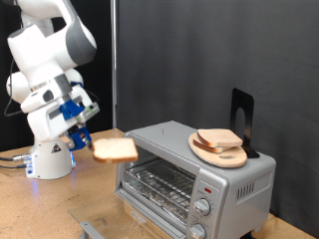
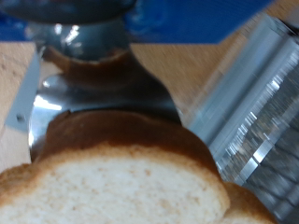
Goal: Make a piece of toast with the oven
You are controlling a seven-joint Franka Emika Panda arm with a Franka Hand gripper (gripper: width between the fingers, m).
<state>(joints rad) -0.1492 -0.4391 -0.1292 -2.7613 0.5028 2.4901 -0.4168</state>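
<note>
My gripper (image 1: 92, 144) is half open on a slice of pale tan toast (image 1: 116, 149) with a brown crust, held flat in the air just off the oven's side at the exterior view's left. The silver-grey toaster oven (image 1: 189, 174) stands on the wooden table with its wire rack (image 1: 159, 183) showing; I cannot tell how the door stands. In the wrist view the toast (image 2: 121, 182) fills the frame below the metal fingers (image 2: 56, 103), with the oven's side (image 2: 257, 112) beside it.
A round light-wood board (image 1: 214, 151) lies on the oven's top with two more bread slices (image 1: 221, 139) on it. A black stand (image 1: 242, 119) rises behind it. Round knobs (image 1: 204, 207) sit on the oven's front. A dark curtain hangs behind.
</note>
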